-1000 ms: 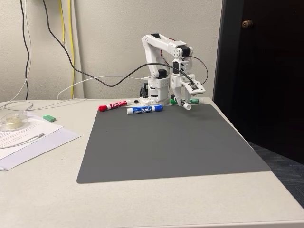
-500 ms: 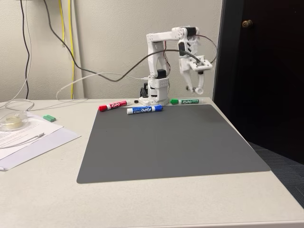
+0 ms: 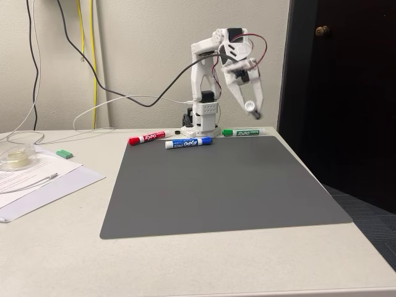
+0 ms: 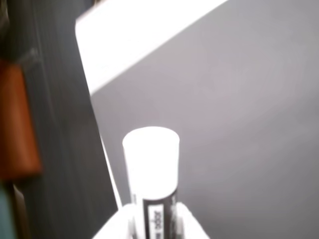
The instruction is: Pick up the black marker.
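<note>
Wrist view: gripper [image 4: 152, 219] clamped on the black marker [image 4: 151, 169], white barrel end jutting forward beyond the fingertips. Fixed view: marker held high in the air above the grey mat [image 3: 216, 185], well clear of the green marker [image 3: 242, 132] (blue and red ones further left). Risk, as judged: thin round barrel, long overhang; possible slip or pivot under a fast swing.

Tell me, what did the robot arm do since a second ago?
The hand lifted the black marker off the table's far edge, high above the gray mat, and swung it to tilt outward. The red marker, blue marker and green marker stayed put.
</note>
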Robot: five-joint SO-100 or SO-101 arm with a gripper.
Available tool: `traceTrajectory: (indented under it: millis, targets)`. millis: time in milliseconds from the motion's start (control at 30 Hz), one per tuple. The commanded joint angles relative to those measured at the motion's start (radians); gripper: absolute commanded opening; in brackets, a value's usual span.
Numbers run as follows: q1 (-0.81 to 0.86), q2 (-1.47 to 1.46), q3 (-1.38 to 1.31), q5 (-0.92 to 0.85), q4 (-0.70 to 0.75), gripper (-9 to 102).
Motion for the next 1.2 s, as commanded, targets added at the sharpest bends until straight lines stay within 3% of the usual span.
traceTrajectory:
  millis: [0, 367, 767, 1167]
  targets:
    - [0.043, 0.046, -0.052, 0.057, -0.061, 0]
    - [0.249, 0.072, -0.025, 0.296, -0.229, 0]
    - [0.396, 0.184, 0.202, 0.538, -0.468, 0]
    - [0.456, 0.477, 0.661, 0.591, -0.738, 0]
